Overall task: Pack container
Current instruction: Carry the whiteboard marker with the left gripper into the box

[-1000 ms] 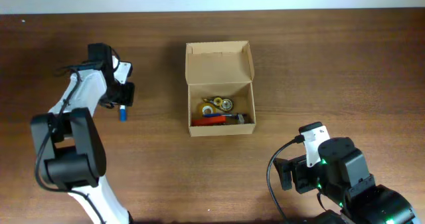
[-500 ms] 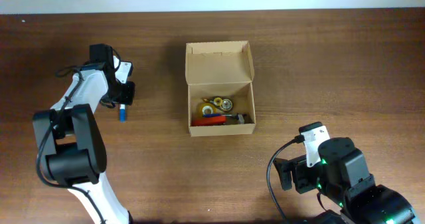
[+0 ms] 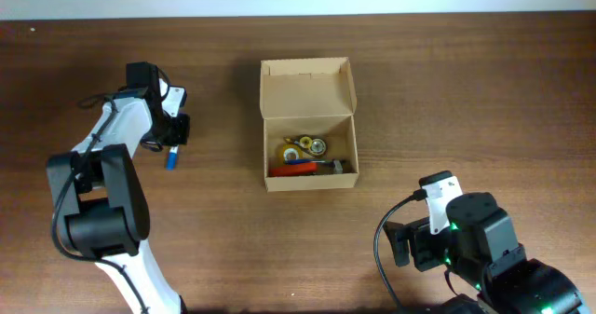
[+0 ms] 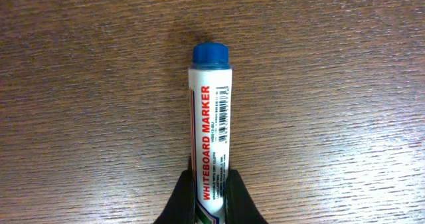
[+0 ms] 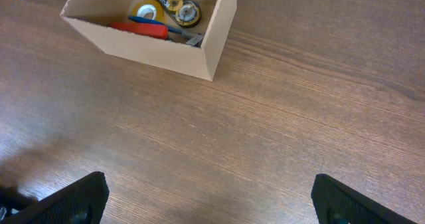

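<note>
Pinching a whiteboard marker (image 4: 210,117) in the left gripper (image 4: 210,187); holding the right gripper (image 5: 212,201) spread wide, facing the container (image 5: 159,49) ahead.

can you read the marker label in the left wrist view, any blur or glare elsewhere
Left wrist: the marker is sharp, its WHITEBOARD MARKER print legible, no glare. Overhead: even light, but the things in the container are too small to tell. Right wrist: the fingers dark and soft at the bottom corners.
</note>
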You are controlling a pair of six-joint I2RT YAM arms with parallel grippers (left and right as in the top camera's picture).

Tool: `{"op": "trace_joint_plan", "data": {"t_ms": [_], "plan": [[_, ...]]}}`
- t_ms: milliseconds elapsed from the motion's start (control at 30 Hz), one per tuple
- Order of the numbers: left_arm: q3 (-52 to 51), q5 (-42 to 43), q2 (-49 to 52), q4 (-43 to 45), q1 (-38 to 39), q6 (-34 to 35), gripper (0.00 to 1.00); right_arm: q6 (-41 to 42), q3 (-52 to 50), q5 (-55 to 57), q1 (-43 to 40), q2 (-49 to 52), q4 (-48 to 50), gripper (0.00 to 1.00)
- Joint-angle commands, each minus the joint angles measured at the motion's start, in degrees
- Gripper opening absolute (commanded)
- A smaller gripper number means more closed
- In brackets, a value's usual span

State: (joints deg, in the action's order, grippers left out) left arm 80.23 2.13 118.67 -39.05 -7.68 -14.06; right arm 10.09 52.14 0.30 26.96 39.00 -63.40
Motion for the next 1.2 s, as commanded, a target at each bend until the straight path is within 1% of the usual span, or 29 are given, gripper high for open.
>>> {"op": "trace_joint_plan", "data": {"t_ms": [0,67,167,333,433,533,633,733,800,967,1167], "plan": [[0.0,-0.2,2.5,-1.5,-0.1,1.0,0.02,-0.2,-0.2,-0.3,0.3,0.0,0.2,0.99],[1.5,-0.2,2.3,-3.5,0.2,2.3,0.02,-0.2,-0.2,-0.3,0.3,0.0,0.1,0.99],[5.6,0.1,1.2,-8.2,1.3,2.3,0.02,-0.2,-0.2,-0.3,0.3,0.0,0.1,0.99],[14.4,0.2,-3.4,-12.9,5.6,1.5,0.02,-0.2,-0.2,-0.3,0.3,0.0,0.1,0.99],[18.8,2.3,-7.6,-13.2,9.8,-3.2,0.02,-0.2,-0.2,-0.3,0.3,0.0,0.1,0.99],[21.4,4.2,-11.4,-12.8,14.5,-9.6,0.02,-0.2,-0.2,-0.3,0.3,0.0,0.1,0.99],[21.8,7.0,-14.7,-12.7,20.0,-19.0,0.02,-0.2,-0.2,-0.3,0.3,0.0,0.1,0.99],[21.8,11.2,-15.7,-13.4,25.3,-26.9,0.02,-0.2,-0.2,-0.3,0.3,0.0,0.1,0.99],[21.6,12.3,-15.4,-13.8,29.0,-31.2,0.02,-0.2,-0.2,-0.3,0.3,0.0,0.1,0.99],[21.0,12.2,-12.9,-16.1,34.9,-39.4,0.02,-0.2,-0.2,-0.3,0.3,0.0,0.1,0.99],[21.0,12.0,-7.1,-18.9,36.7,-41.4,0.02,-0.2,-0.2,-0.3,0.3,0.0,0.1,0.99]]}}
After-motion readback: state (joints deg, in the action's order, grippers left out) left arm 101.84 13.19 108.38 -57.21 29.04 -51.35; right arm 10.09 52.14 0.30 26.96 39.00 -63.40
